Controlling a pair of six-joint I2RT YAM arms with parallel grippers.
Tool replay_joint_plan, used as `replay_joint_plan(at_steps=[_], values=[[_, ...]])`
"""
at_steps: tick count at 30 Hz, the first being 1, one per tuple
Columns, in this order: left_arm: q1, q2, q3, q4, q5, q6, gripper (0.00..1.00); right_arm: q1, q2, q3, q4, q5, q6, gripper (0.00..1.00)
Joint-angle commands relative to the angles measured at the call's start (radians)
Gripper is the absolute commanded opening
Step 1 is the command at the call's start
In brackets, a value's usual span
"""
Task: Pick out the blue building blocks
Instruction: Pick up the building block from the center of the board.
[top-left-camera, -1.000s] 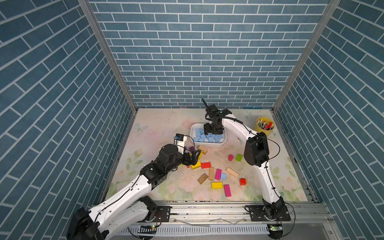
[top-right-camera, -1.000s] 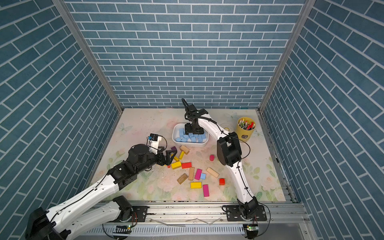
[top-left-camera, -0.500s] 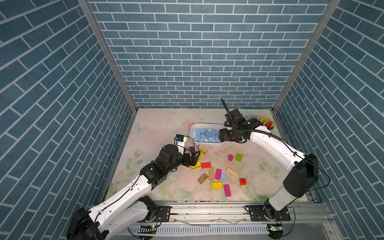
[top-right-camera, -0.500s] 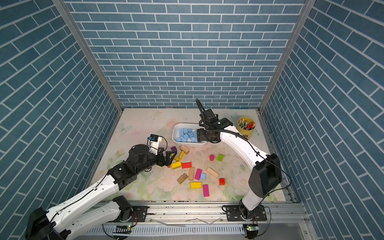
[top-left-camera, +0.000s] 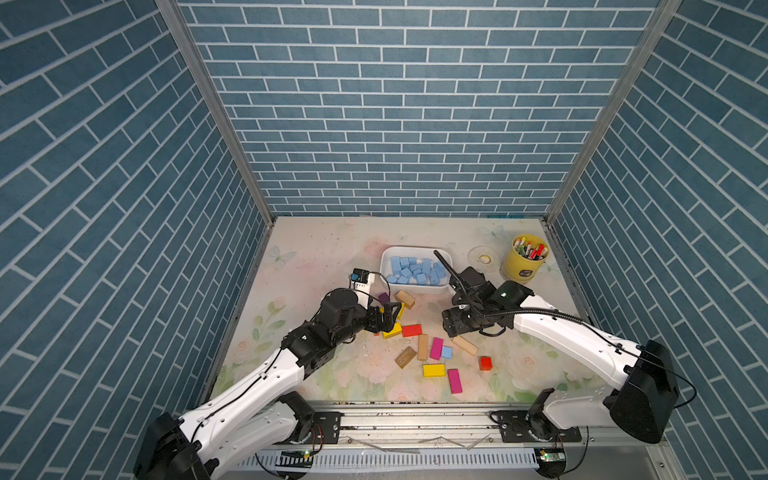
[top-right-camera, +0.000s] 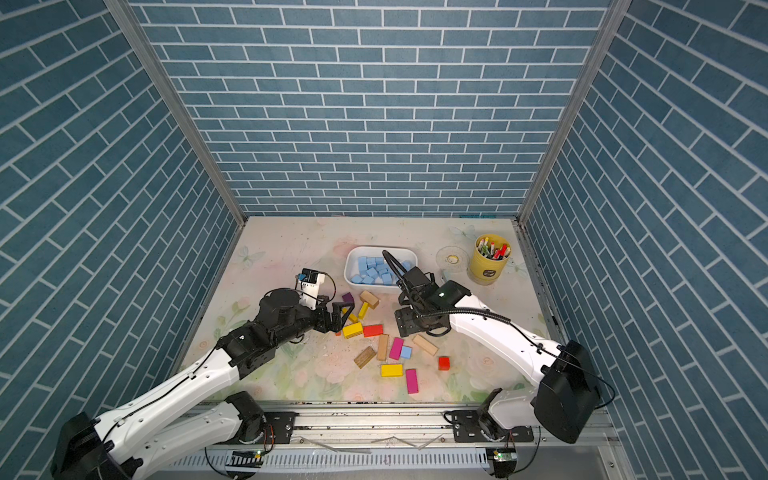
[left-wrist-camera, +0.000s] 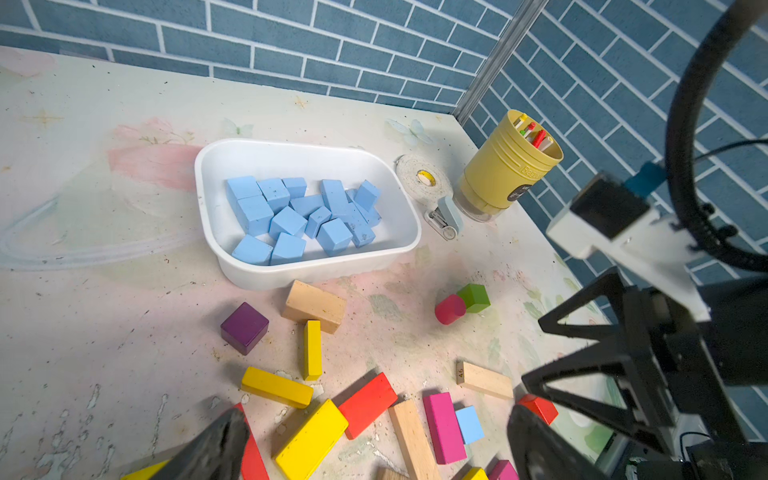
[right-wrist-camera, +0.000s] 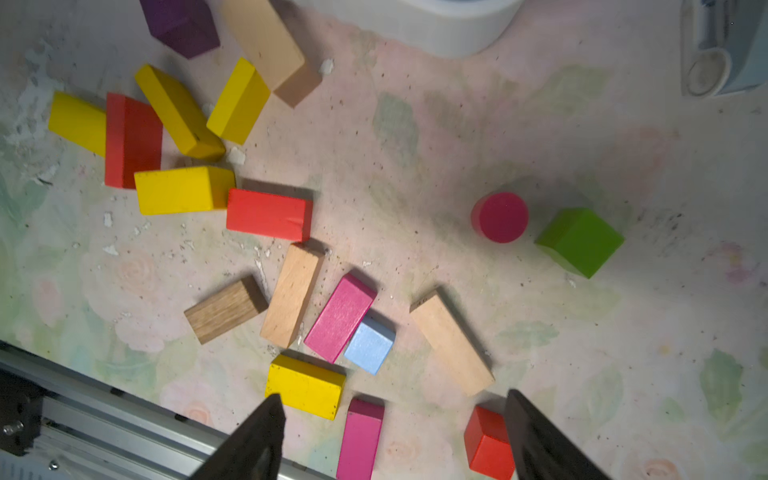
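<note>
Three panels of slate-blue brick-pattern wall with white mortar lines fill the upper half and both sides of both top views. They meet at two grey metal corner posts that slant inward. At lower centre lies a pale floral-print tabletop, scuffed and speckled, with faded pink roses and green leaves. A silver aluminium rail edges its bottom side. The light is even and the shadows are soft.

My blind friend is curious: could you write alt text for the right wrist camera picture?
One light blue block lies on a floral table, touching a pink block, among yellow blocks, red blocks and bare-wood blocks. The right gripper hangs above them, its two black fingers open and empty. A green cube and crimson cylinder sit apart from them.
</note>
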Motion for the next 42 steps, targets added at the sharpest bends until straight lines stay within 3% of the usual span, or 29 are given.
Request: replay_joint_plan(at_steps=[1, 19, 42], values=[[0.003, -0.001, -0.012, 0.009, 0.008, 0.009, 0.99, 0.030, -0.026, -0.040, -0.016, -0.022, -0.014, 0.83], [0.003, -0.011, -0.016, 0.001, 0.005, 0.013, 0.99, 0.109, 0.101, -0.095, -0.025, -0.048, -0.061, 0.80], [0.003, -0.008, -0.025, 0.006, 0.000, 0.016, 0.99, 0.131, 0.335, -0.025, 0.015, -0.018, -0.122, 0.59]])
